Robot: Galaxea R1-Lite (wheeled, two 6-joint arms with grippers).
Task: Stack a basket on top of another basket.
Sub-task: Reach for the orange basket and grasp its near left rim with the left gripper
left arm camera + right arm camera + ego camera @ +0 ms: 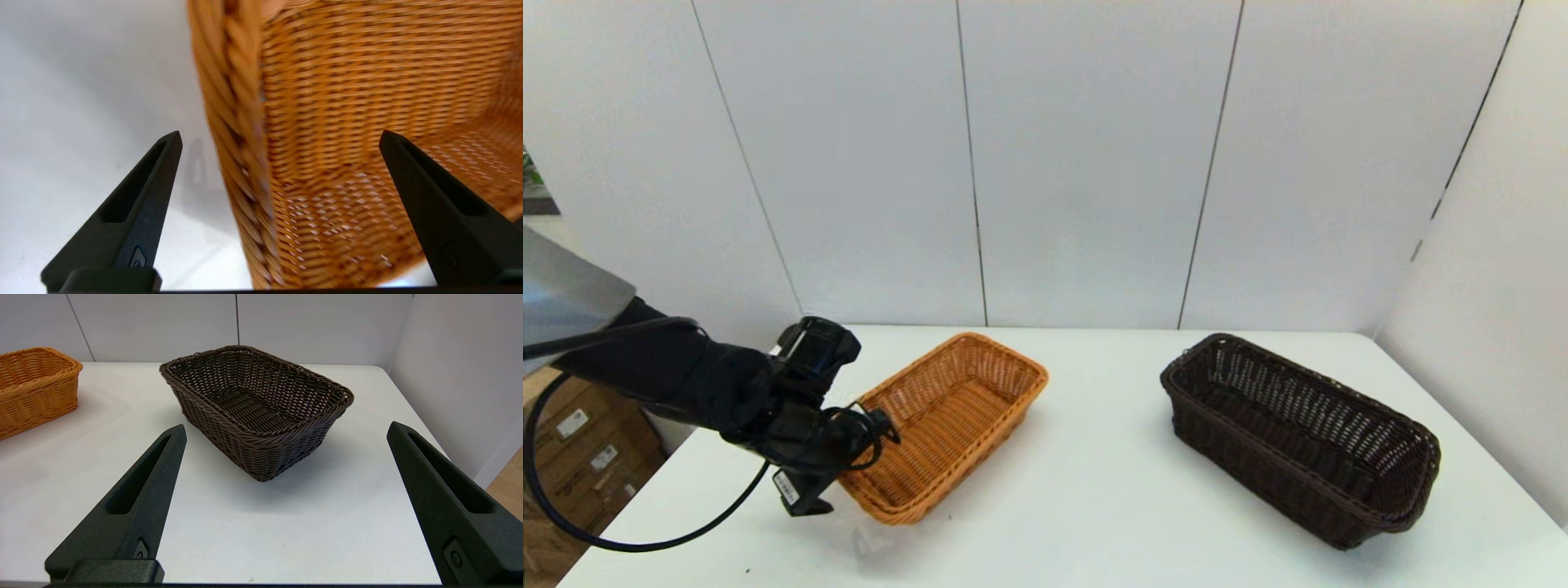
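Left gripper (280, 136) astride braided orange-tan wicker basket (952, 420) rim, fingers apart.

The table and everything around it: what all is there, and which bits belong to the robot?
Orange-tan basket: one, woven, on the table's left part, upright, nothing in it.
Dark brown basket: one, open-weave, on the table's right part, apart from the orange one, nothing in it.
Table: one, white, under both baskets.
Wall panels: pale grey, behind the table.
Cardboard boxes: brown, on the floor past the table's left edge.
Left gripper: black, open, straddling the orange basket's braided rim at its near left end.
Right gripper: black, open, held back from the dark basket, holding nothing.
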